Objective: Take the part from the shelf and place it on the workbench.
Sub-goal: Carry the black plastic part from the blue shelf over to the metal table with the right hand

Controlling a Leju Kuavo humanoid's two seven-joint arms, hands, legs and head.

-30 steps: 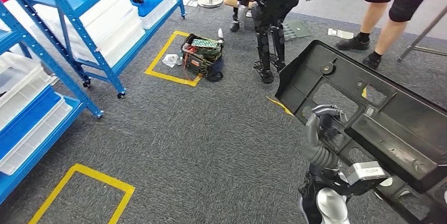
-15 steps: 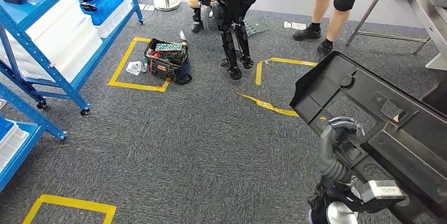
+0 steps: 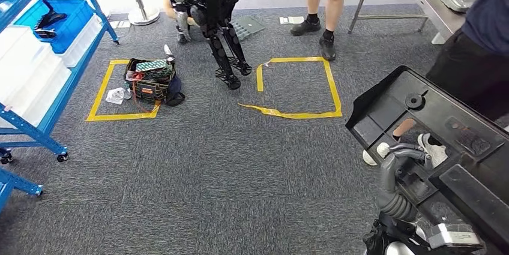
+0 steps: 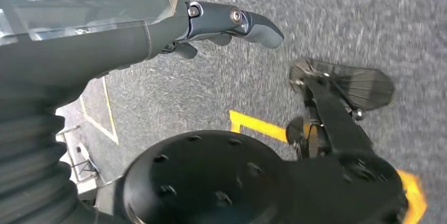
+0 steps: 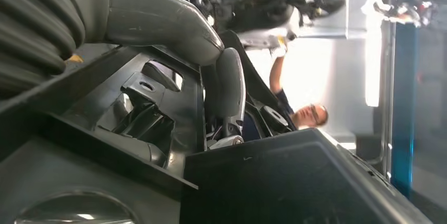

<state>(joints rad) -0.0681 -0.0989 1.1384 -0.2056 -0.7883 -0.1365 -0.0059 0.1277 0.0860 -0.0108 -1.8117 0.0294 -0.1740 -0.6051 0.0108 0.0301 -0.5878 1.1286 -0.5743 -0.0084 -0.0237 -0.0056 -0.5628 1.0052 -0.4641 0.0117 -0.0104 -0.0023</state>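
Right hand (image 3: 403, 158) grips black plastic part (image 3: 447, 147), carried above carpet beside yellow tape square (image 3: 298, 87); left hand (image 4: 232, 23) holds nothing, fingers apart

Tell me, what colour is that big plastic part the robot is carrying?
Black. The part, gripped by the right hand, shows best in the head view.

No readable text, labels or numbers anywhere.

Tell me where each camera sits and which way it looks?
Head view: high on the body, looking down at the carpet; the right hand grips the black part.
Left wrist view: behind the left hand, facing the floor.
Right wrist view: behind the right hand, facing the part.
Shared: head and right wrist views both show hand and part.
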